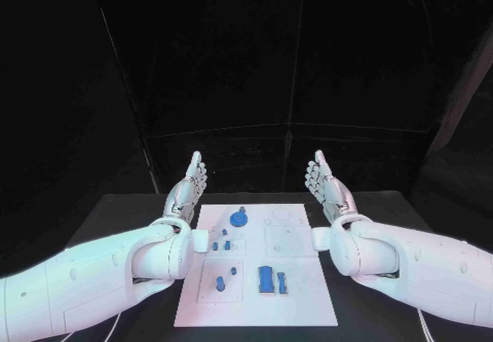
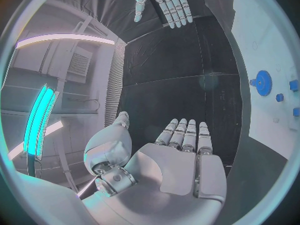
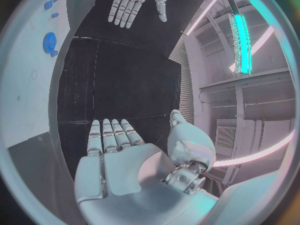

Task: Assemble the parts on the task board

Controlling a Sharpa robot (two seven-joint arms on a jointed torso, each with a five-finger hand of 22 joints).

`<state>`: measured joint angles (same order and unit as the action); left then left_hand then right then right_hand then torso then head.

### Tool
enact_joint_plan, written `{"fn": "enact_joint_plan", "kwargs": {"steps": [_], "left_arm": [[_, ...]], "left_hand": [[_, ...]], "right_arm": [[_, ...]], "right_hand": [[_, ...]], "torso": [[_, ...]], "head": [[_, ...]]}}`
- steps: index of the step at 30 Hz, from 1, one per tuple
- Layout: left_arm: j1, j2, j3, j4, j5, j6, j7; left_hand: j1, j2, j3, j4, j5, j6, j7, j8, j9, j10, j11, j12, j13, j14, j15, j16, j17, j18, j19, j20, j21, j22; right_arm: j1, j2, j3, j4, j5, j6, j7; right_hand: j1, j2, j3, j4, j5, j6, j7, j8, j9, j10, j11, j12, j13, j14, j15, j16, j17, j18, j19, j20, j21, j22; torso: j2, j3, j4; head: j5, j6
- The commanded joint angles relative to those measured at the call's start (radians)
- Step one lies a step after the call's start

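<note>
Task board: the white plate [image 1: 298, 299] lies flat on the black table [image 1: 123, 214], between the two arms, its long side running away from the robot.
Left hand: the left hand [image 1: 185, 189] is held edge-up beside the board's far left corner, fingers straight and side by side, palm turned toward the board; it holds nothing and touches no part. The left wrist view shows the same flat palm [image 2: 178, 160] with the thumb set off to one side.
Right hand: the right hand [image 1: 327, 184] mirrors it beside the board's far right corner, fingers extended, palm facing inward, nothing in its grasp; the right wrist view confirms the flat, empty palm [image 3: 119, 160].
Round part: a blue disc-shaped piece [image 1: 239, 219] sits near the board's far edge, left of centre.
Small parts: several short blue pegs [image 1: 221, 244] stand around the board's middle left; two more [image 1: 226, 278] stand nearer the robot.
Large part: a tall blue block [image 1: 266, 278] with a narrower blue piece [image 1: 281, 282] just beside it occupies the near centre of the board.
</note>
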<state>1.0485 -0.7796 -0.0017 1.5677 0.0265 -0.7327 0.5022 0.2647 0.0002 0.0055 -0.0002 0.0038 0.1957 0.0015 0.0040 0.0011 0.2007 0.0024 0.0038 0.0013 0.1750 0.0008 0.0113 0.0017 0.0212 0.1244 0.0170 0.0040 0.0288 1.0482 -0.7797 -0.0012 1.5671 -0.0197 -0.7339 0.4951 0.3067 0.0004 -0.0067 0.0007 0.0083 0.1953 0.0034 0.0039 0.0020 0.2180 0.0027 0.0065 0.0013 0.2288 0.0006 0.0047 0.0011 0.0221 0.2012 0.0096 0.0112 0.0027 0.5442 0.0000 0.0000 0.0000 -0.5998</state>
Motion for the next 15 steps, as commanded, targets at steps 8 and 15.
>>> {"fn": "enact_joint_plan", "kwargs": {"steps": [8,15], "left_arm": [[0.001,0.000,0.002,0.002,-0.027,-0.037,0.018],[0.001,0.000,0.002,0.002,-0.027,-0.037,0.018]], "left_hand": [[-0.132,0.000,-0.006,0.000,-0.004,-0.098,-0.002,-0.004,-0.001,-0.099,-0.002,-0.004,-0.001,-0.086,-0.001,-0.011,-0.002,-0.021,-0.124,-0.017,-0.004,-0.029],[-0.189,0.000,-0.006,0.000,-0.004,-0.196,-0.002,-0.004,-0.001,-0.201,-0.002,-0.004,-0.001,-0.175,-0.001,-0.011,-0.002,-0.021,-0.124,-0.017,-0.004,-0.029]], "right_arm": [[0.002,0.000,0.001,0.003,0.020,-0.036,0.025],[0.002,0.000,0.001,0.003,0.020,-0.036,0.025]], "right_hand": [[-0.153,0.000,0.007,-0.001,-0.008,-0.097,-0.003,-0.004,-0.002,-0.107,-0.003,-0.006,-0.001,-0.114,-0.001,-0.005,-0.001,-0.022,-0.099,-0.010,-0.011,-0.003],[-0.188,0.000,0.007,-0.001,-0.008,-0.119,-0.003,-0.004,-0.002,-0.132,-0.003,-0.006,-0.001,-0.142,-0.001,-0.005,-0.001,-0.022,-0.123,-0.010,-0.011,-0.003]], "torso": [[0.000,0.0000,0.0000],[0.000,0.0000,0.0000]], "head": [[0.000,0.000],[0.000,0.000]]}}
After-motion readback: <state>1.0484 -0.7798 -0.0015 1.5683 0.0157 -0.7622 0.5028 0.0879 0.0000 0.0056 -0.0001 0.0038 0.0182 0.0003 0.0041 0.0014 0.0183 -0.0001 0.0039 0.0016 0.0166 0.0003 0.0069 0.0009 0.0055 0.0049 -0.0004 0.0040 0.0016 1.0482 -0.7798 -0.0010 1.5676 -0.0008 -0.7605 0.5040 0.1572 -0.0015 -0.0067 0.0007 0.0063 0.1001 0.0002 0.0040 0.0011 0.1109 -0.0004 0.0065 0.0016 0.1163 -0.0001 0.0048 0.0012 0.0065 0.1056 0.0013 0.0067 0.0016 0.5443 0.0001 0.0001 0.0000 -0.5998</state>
